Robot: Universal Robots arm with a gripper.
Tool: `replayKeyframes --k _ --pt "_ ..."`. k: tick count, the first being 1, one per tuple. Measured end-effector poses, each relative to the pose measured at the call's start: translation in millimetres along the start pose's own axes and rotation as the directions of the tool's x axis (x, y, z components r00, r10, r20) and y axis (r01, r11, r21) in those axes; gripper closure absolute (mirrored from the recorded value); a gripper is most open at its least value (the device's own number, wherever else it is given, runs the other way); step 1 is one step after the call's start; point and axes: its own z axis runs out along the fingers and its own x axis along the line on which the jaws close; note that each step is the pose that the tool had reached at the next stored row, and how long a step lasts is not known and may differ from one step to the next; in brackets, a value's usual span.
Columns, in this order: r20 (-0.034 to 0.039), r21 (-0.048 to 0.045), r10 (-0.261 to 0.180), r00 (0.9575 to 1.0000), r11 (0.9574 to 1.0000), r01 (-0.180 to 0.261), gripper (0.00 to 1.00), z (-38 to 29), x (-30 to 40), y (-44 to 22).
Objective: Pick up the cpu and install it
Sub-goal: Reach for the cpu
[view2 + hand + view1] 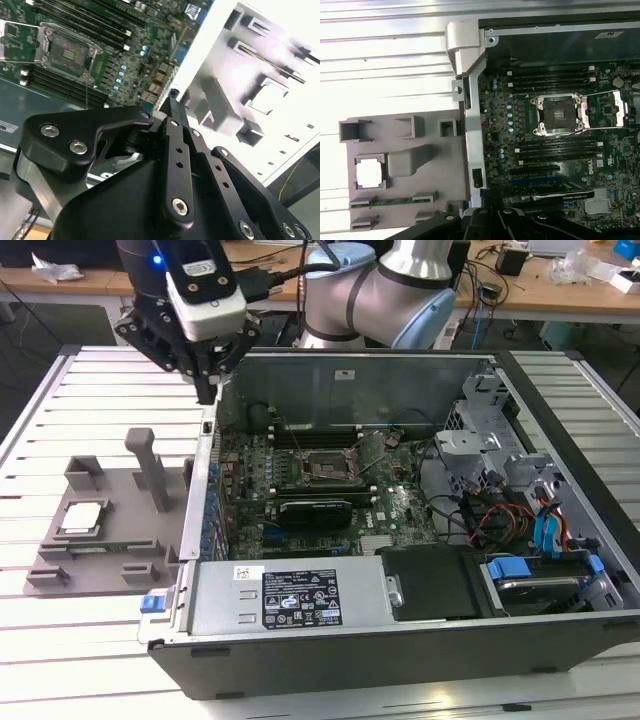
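Slatted table point(110, 390) bears grey fixture point(125, 552) and computer case point(400, 652).

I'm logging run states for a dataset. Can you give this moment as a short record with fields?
cpu: lying flat in a recess of the grey holder, outside the computer case
socket: frame open, no chip in it
gripper: above the case wall at the exterior view's left, jaws shut, holding nothing
install: not yet done
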Motion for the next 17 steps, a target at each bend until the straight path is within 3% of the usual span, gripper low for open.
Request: replayKeyframes --k 4,9,12,16,17 --pt "0.0 0.0 0.0 1.0 1.0 0.0 0.89 -0.3 23.9 -1.8" --pt "0.0 0.0 0.0 1.0 1.0 0.0 0.89 -0.4 43.6 -3.3" --pt "0.0 0.0001 0.0 1.0 1.0 0.0 0.89 -0.5 61.7 -4.6" --pt "0.0 0.0 0.0 1.0 1.0 0.0 0.89 -0.5 72.7 -5.5" --pt "0.0 0.0 0.0 1.0 1.0 0.0 0.89 -0.6 79.1 -6.0"
